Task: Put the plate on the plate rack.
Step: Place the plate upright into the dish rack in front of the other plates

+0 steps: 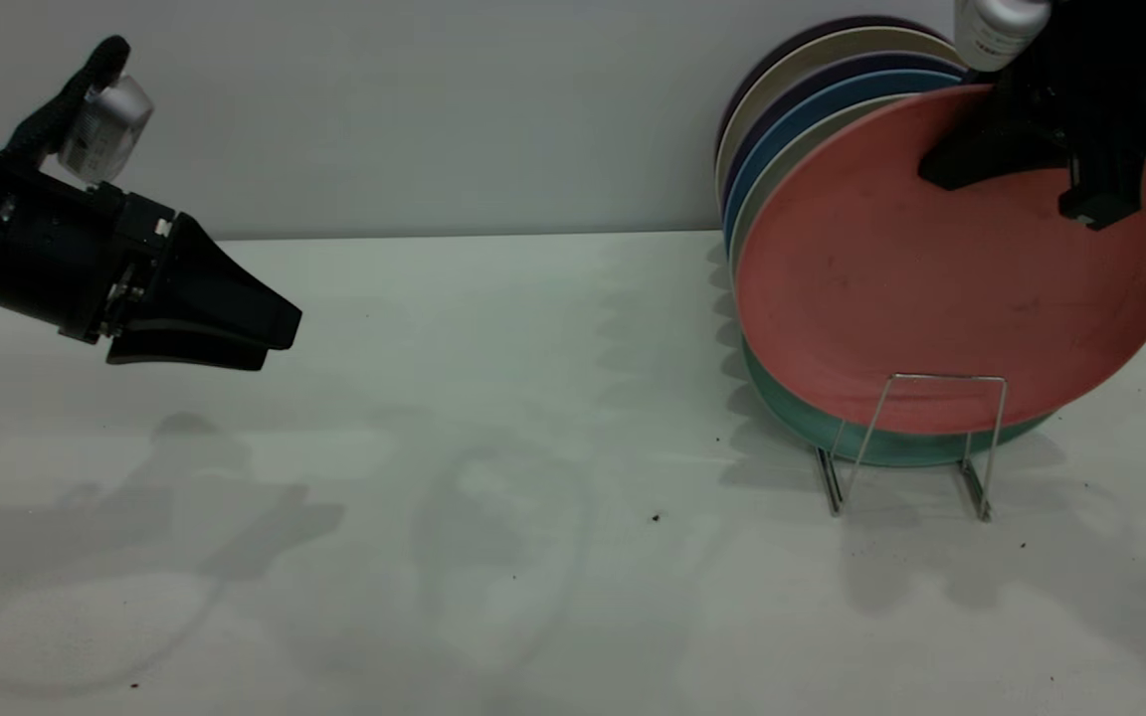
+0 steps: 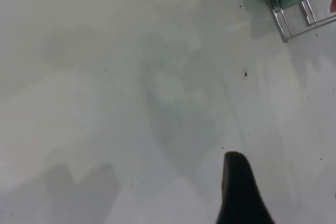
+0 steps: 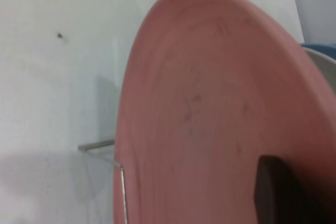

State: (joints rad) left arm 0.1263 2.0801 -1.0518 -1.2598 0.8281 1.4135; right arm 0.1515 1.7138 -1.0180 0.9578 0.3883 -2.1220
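The salmon-pink plate (image 1: 931,288) stands nearly upright at the front of the row, its lower edge behind the front loop of the silver wire plate rack (image 1: 941,376). My right gripper (image 1: 1009,196) reaches down from above and is shut on the plate's top rim. In the right wrist view one dark finger (image 3: 273,187) lies against the plate's face (image 3: 210,108), with a rack wire (image 3: 122,192) beside the plate's edge. The other finger is hidden behind the plate. My left gripper (image 1: 280,338) hovers shut over the table's left side, far from the rack.
A teal-green plate (image 1: 891,447) stands right behind the pink one, with several more plates (image 1: 812,89) leaning toward the back wall. The rack's base wires (image 2: 286,27) show at the corner of the left wrist view. Small dark specks (image 1: 656,517) lie on the white table.
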